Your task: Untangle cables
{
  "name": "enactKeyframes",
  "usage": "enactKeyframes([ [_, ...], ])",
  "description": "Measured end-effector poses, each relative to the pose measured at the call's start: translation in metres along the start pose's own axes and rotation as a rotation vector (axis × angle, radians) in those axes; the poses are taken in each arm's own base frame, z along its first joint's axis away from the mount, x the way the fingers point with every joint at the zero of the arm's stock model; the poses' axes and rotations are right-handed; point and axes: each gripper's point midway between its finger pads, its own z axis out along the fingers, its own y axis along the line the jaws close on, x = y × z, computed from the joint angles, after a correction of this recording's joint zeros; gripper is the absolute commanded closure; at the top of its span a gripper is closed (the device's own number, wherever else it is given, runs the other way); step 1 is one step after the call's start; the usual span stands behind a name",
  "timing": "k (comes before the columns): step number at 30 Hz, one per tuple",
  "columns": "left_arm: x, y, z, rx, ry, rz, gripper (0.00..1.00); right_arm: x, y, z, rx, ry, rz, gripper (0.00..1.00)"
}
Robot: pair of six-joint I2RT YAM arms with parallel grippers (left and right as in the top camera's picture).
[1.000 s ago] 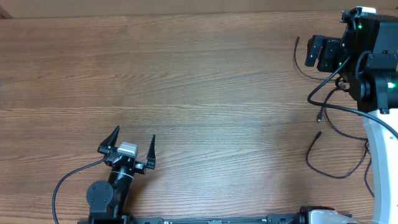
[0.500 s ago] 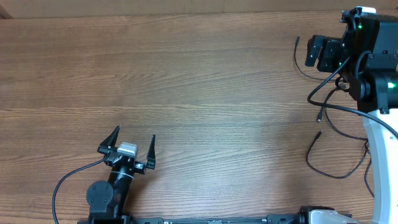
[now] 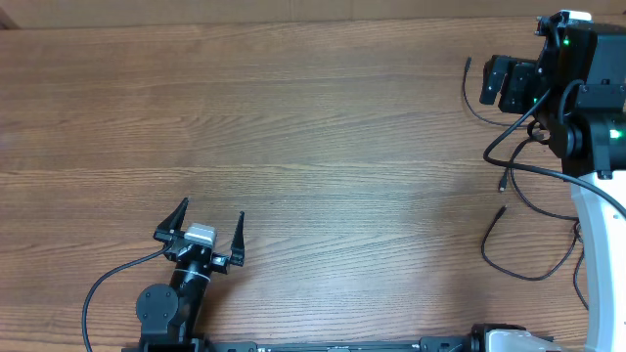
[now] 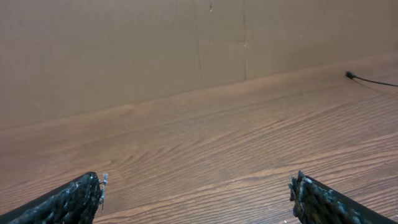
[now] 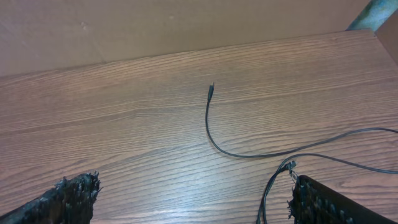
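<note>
— Asking about your left gripper (image 3: 212,209) first: how is it standing?

— It is hovering low over the wooden table (image 3: 313,127) at the near edge, left of the middle. Its two fingers are spreading wide and gripping nothing. In its own wrist view you are seeing both dark fingertips (image 4: 81,196) at the bottom corners, with bare wood between them.

— And your right gripper (image 3: 497,83)?

— It is hanging over the far right corner, its jaws gaping just as wide, and nothing is sitting between them.

— Where are the cables (image 3: 483,244) lying?

— They are all lying on the right side of the table, well apart from your left gripper. One strand is curving away from a small plug (image 3: 468,63) just beside the right gripper. Two more ends are resting nearer the middle of the right edge, and one cord is looping round below them. Through the right wrist camera you are seeing one cord bending in an open hook ahead of the fingers, and another end lying near the right-hand fingertip. The strands are running under the right arm (image 3: 587,117), so you cannot tell whether they are crossing there.
</note>
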Motion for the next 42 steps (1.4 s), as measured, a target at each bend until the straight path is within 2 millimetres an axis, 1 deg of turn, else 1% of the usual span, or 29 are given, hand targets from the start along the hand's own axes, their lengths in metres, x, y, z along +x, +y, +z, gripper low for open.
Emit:
enactKeyframes([
  [6,0.0,0.0,0.0,0.0,0.0,0.0,0.0,0.004,-0.001,-0.004,0.001,0.013,-0.001,0.0],
  [8,0.0,0.0,0.0,0.0,0.0,0.0,0.01,0.002,-0.001,-0.011,0.0,-0.002,0.001,0.0],
  [15,0.0,0.0,0.0,0.0,0.0,0.0,0.0,-0.011,-0.002,-0.052,-0.01,-0.106,0.007,0.0],
  [18,0.0,0.0,0.0,0.0,0.0,0.0,0.0,-0.014,-0.003,-0.063,-0.013,-0.135,0.008,0.0],
  [21,0.0,0.0,0.0,0.0,0.0,0.0,0.0,-0.021,0.0,-0.069,-0.031,-0.184,0.011,0.0],
  [23,0.0,0.0,0.0,-0.001,0.001,0.0,0.0,-0.027,0.008,-0.069,-0.078,-0.246,0.009,0.0],
  [26,0.0,0.001,0.0,-0.003,0.002,0.0,0.0,-0.024,0.017,-0.065,-0.137,-0.302,0.003,0.0],
  [27,0.0,0.001,0.0,-0.003,0.002,0.0,0.0,-0.022,0.019,-0.063,-0.151,-0.316,0.001,0.0],
  [31,0.0,0.001,0.0,-0.004,0.002,0.0,0.0,0.001,0.029,-0.047,-0.219,-0.368,-0.011,0.0],
  [34,0.0,0.001,0.0,-0.004,0.002,0.0,0.0,0.02,0.034,-0.035,-0.261,-0.419,-0.01,0.0],
  [36,0.001,0.001,0.0,-0.004,0.002,0.0,0.0,0.035,0.035,-0.029,-0.282,-0.453,0.005,0.0],
  [37,0.0,0.001,0.0,-0.004,0.002,0.0,0.01,0.037,0.036,-0.029,-0.29,-0.473,0.011,0.0],
  [38,0.0,0.001,0.0,-0.004,0.002,0.0,0.01,0.046,0.035,-0.027,-0.294,-0.48,0.016,0.0],
  [40,0.001,0.001,0.0,-0.004,0.002,0.0,0.0,0.051,0.035,-0.031,-0.307,-0.546,0.021,0.0],
  [42,0.0,0.001,0.0,-0.004,0.002,0.0,0.0,0.063,0.035,-0.035,-0.318,-0.587,0.024,0.0],
])
